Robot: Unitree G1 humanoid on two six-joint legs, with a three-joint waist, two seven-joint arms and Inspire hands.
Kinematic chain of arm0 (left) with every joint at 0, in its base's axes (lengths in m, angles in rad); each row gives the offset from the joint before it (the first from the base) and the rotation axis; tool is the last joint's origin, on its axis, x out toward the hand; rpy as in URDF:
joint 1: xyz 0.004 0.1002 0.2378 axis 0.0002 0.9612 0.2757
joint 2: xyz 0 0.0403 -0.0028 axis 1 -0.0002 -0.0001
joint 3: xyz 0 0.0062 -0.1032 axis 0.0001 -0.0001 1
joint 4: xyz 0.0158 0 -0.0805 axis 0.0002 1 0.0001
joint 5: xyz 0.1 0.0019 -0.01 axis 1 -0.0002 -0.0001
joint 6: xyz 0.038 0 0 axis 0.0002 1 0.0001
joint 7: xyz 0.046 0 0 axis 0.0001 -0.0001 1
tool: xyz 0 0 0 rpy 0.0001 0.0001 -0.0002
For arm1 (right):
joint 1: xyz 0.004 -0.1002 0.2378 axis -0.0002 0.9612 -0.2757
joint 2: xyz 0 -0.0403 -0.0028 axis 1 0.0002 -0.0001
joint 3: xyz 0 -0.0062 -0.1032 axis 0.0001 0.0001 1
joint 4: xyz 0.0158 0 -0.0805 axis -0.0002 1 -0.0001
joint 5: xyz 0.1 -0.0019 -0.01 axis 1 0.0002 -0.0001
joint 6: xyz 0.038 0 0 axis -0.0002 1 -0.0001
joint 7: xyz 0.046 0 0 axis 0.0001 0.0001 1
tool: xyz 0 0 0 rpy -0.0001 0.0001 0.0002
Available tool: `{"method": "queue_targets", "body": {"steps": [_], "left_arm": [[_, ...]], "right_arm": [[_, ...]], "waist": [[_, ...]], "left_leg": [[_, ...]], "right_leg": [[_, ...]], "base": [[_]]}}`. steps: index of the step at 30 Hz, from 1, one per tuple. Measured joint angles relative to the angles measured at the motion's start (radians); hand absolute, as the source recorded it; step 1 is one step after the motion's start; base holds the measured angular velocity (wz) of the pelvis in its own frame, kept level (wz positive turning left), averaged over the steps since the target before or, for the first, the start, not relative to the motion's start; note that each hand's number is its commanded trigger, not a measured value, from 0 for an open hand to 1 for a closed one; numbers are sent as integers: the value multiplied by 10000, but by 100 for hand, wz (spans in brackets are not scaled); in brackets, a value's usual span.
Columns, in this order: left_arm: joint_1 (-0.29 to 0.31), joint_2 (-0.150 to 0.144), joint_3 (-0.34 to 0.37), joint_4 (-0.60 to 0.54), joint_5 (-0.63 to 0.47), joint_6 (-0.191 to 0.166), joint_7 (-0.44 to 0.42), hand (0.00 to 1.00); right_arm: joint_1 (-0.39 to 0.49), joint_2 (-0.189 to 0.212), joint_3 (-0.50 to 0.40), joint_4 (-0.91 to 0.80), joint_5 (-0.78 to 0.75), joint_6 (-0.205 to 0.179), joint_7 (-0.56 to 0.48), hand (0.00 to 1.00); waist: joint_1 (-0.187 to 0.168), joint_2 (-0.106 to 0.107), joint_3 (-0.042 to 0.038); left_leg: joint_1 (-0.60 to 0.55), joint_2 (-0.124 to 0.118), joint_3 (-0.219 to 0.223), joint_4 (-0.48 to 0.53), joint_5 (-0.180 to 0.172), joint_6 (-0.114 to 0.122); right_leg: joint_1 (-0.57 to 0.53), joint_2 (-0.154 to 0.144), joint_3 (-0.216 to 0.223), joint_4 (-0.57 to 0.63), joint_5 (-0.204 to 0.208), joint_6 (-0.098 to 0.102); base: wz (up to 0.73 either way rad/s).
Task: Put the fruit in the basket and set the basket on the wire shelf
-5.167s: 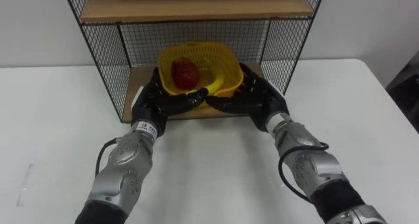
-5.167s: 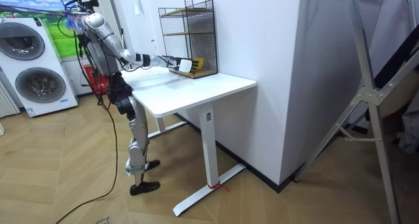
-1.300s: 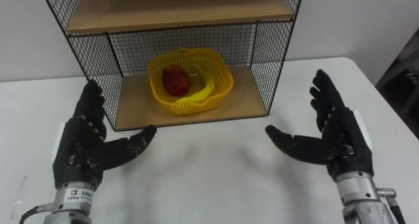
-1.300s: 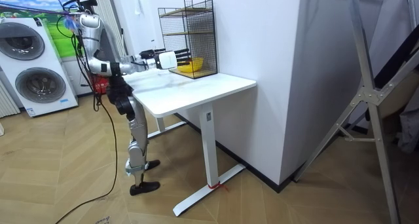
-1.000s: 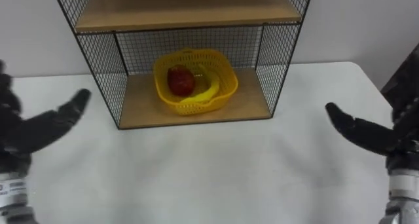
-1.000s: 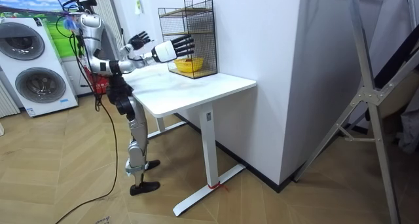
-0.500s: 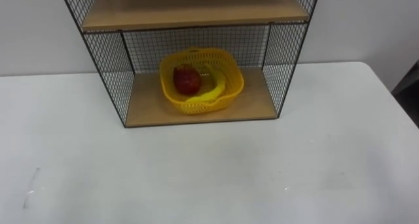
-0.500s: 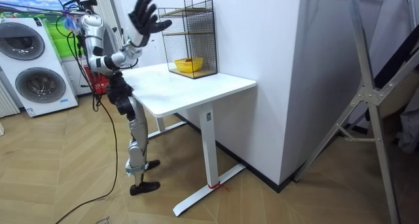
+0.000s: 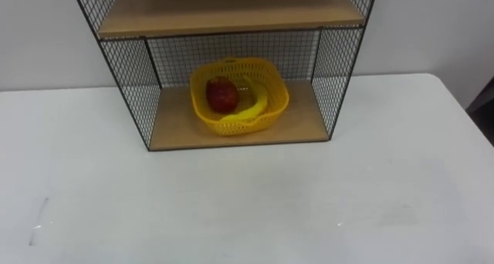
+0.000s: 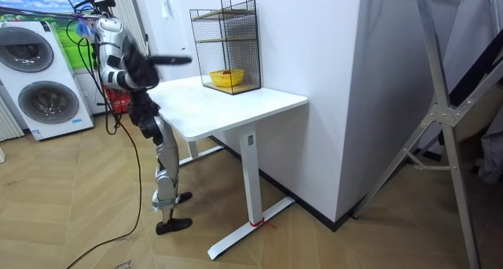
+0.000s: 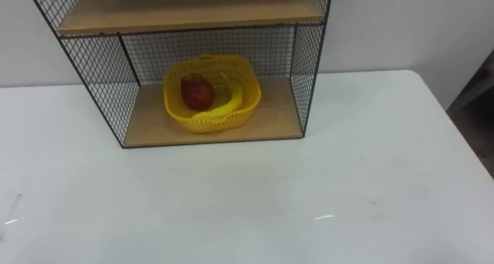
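The yellow basket stands on the lower wooden board of the black wire shelf, about in the middle. A red fruit and a banana lie inside it. The right eye view shows the same basket with the red fruit. In the room view I stand at the table's end facing the wire shelf. There my arms are a dark blur held out at chest height, well short of the basket, and I cannot tell the hands apart.
The shelf stands at the back of a white table, against a white wall. An upper wooden board lies above the basket. In the room view, washing machines are behind me and a metal frame stands far right.
My hands drew back from the shelf and out of the eye views, rose overhead, then dropped to chest height. Basket and fruit have stayed in place on the lower board.
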Motion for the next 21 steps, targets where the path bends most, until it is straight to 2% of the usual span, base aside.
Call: {"method": "queue_targets", "body": {"steps": [2, 3, 5, 7, 10, 12, 14, 15, 16, 17, 20, 21], "left_arm": [[55, 45, 2, 1511, -473, 40, -133, 0], [108, 56, 3, 1858, -701, 42, -180, 0], [137, 128, -23, 3458, -1018, 100, -568, 0], [134, 120, -31, 4542, -1143, 241, -941, 0], [141, -186, -452, 5577, -1013, 403, -1487, 0], [110, -375, -925, 6232, -508, 710, -1952, 0], [76, -746, -1537, 6954, 580, 1131, -2724, 0], [55, -857, -1752, 7146, 891, 1234, -2929, 0], [35, -1016, -2218, 7564, 1431, 1527, -3373, 0], [15, -1062, -2451, 7782, 1706, 1696, -3595, 0], [-333, -1129, -3923, 8629, 3171, 2560, -4834, 0], [-365, -1129, -4110, 8729, 3500, 2677, -5075, 0]], "right_arm": [[83, 1, -20, 1707, 476, 89, 118, 0], [96, 0, -49, 2054, 740, 105, 147, 0], [117, 29, -98, 3510, 1212, 137, 531, 0], [213, 89, -93, 4542, 1431, 223, 847, 0], [327, 559, 134, 5946, 1336, 268, 1481, 0], [216, 794, 517, 6780, 1180, 568, 1969, 0], [-38, 1193, 1678, 7621, 74, 1041, 2703, 0], [-165, 1275, 2023, 7803, -281, 1202, 2890, 0], [-455, 1404, 2674, 8055, -901, 1497, 3259, 0], [-581, 1457, 2989, 8117, -1137, 1645, 3467, 0], [-1234, 1569, 4265, 8275, -2700, 2369, 4442, 0], [-1324, 1570, 4362, 8305, -3034, 2435, 4584, 0]], "waist": [[-62, 54, -11], [-120, 64, -12], [-202, 83, -27], [-213, 96, -50], [-245, 78, -56], [-213, 73, -63], [-199, 57, -70], [-192, 57, -72], [-179, 59, -70], [-186, 59, -70], [-227, 72, -74], [-234, 72, -74]], "left_leg": [[-112, 19, -102, 199, -97, -15], [-138, 15, -155, 243, -114, -20], [-276, 21, -243, 298, -137, -20], [-266, 20, -253, 287, -141, -23], [-243, 23, -272, 274, -135, -31], [-154, 24, -283, 272, -137, -32], [61, 36, -231, 222, -134, -40], [111, 55, -182, 211, -136, -41], [190, 99, -69, 206, -151, -52], [235, 119, -29, 209, -161, -55], [388, 157, -36, 222, -177, -65], [436, 162, -29, 215, -177, -65]], "right_leg": [[32, 40, -70, -40, -6, 10], [46, 41, -100, -47, -6, 8], [22, -9, -202, -67, -41, 38], [37, -16, -207, -89, -47, 40], [126, -12, -229, -125, -4, -22], [228, -13, -239, -145, -3, -21], [392, -9, -172, -173, -9, 6], [408, 2, -119, -165, -7, 8], [430, 40, 25, -163, 7, 18], [471, 58, 62, -195, 23, 24], [747, 135, 41, -468, 176, 21], [802, 144, 48, -518, 198, 20]], "base": [[9], [15], [11], [2], [6], [3], [-11], [-23], [-24], [-20], [-2], [0]]}}
